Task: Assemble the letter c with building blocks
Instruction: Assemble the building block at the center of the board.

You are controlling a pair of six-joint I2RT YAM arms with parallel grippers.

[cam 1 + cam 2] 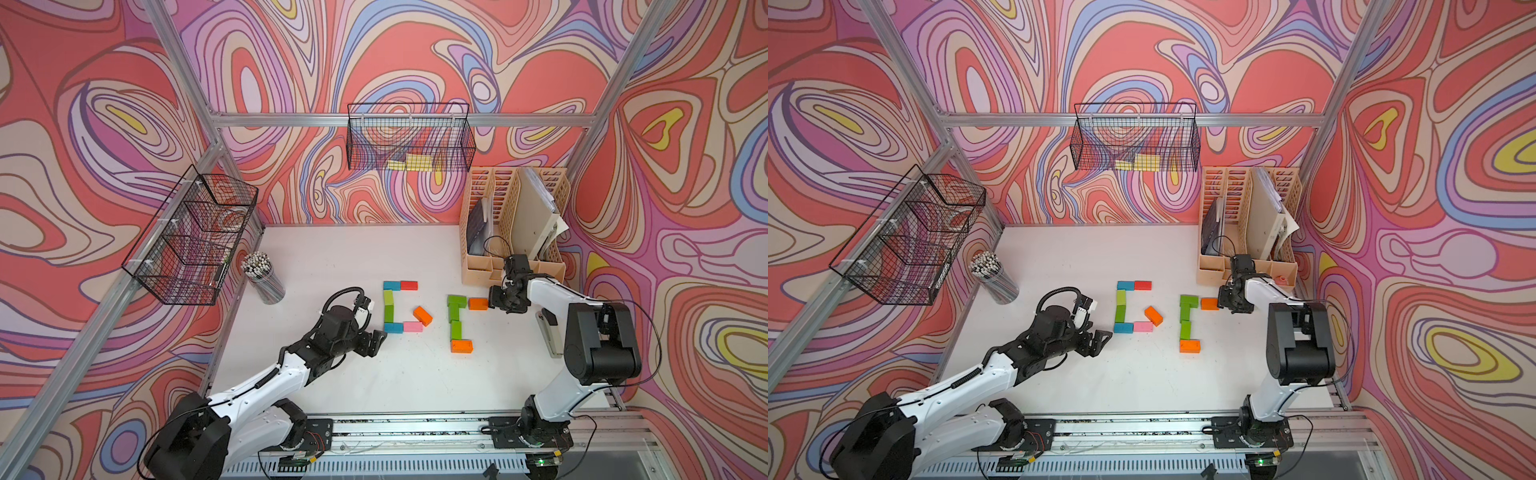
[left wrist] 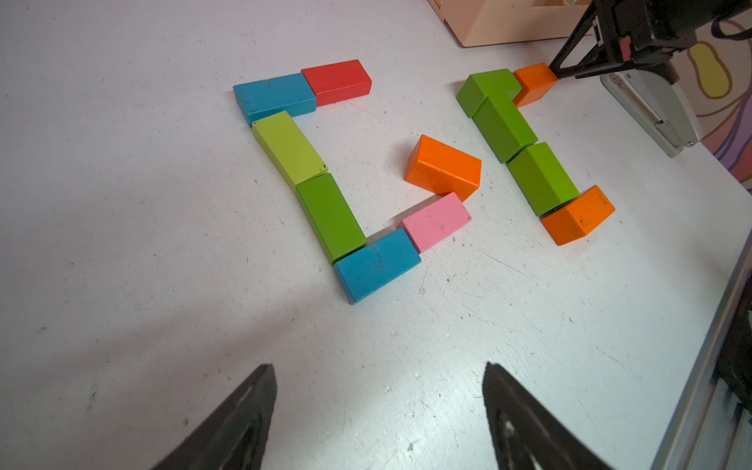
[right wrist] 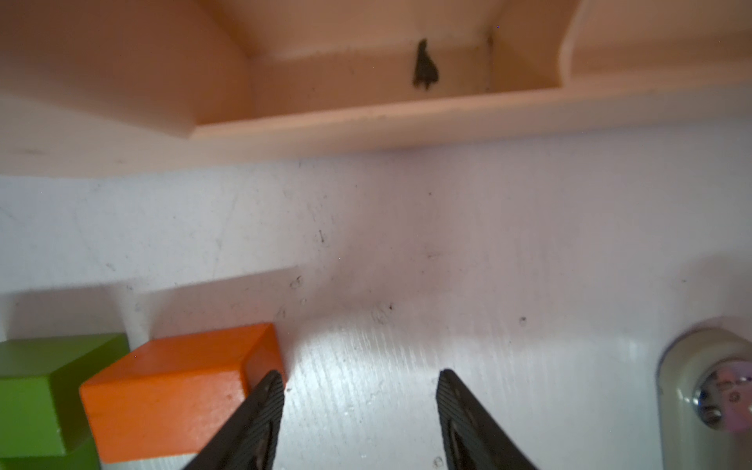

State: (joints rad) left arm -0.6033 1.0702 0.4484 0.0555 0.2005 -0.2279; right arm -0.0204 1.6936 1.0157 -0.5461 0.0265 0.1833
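In both top views two block letters lie mid-table. The left one has a loose orange block [image 1: 422, 316] askew in its mouth. The right one's far arm is the far orange block [image 1: 478, 304], with the right gripper [image 1: 492, 301] at its right end. A careless pull there could drag it off the green column [image 1: 454, 312].

In the left wrist view, the left gripper [image 2: 376, 374] hangs wide and empty near the blue corner block [image 2: 376, 264]; a sweep could scatter that row.

In the right wrist view, the jaws stand apart and empty, one fingertip [image 3: 264, 403] seemingly touching the far orange block, and the stapler [image 3: 708, 390] crowds the right.
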